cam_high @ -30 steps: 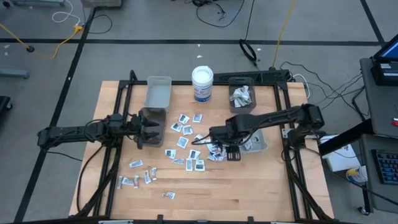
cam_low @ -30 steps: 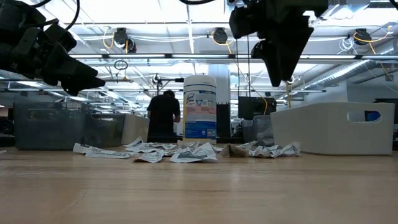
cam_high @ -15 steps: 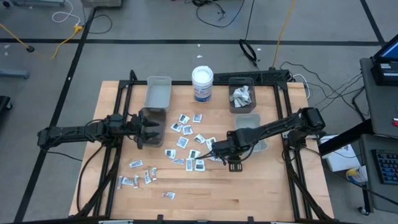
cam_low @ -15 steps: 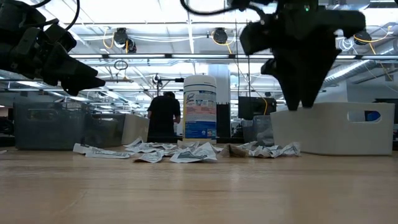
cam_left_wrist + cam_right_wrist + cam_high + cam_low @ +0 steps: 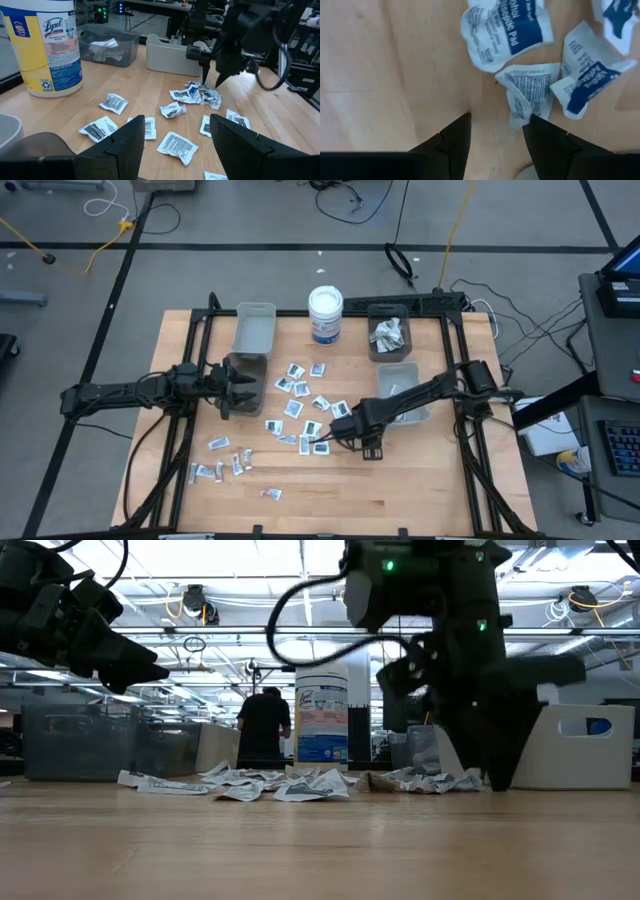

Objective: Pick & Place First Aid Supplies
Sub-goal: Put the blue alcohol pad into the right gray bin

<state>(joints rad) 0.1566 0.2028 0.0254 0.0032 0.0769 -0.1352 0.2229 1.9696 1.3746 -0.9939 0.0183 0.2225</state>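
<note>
While the first aid supplies point(image 5: 300, 405) lie scattered across the middle of the bench point(image 5: 420, 490), we find the right end effector point(image 5: 495, 131) lowered to the wood beside a small cluster of packets, its fingers spread and pinching nothing. One crumpled white packet point(image 5: 530, 95) with dark print lies just ahead of the fingertips, touching two neighbours with blue panels. We judge these packets light, thin and soft, with crinkled foil-like skins that may slide on the smooth wood rather than lift. A raised, wrinkled edge or corner looks the best place to take hold, since a flat face offers little to pinch. Neighbours overlapping it may be dragged along.

We note the left end effector point(image 5: 172, 135) waiting above the bench's left side, near a grey bin point(image 5: 245, 370), fingers spread and empty. More packets lie toward the near-left corner point(image 5: 225, 460).
</note>
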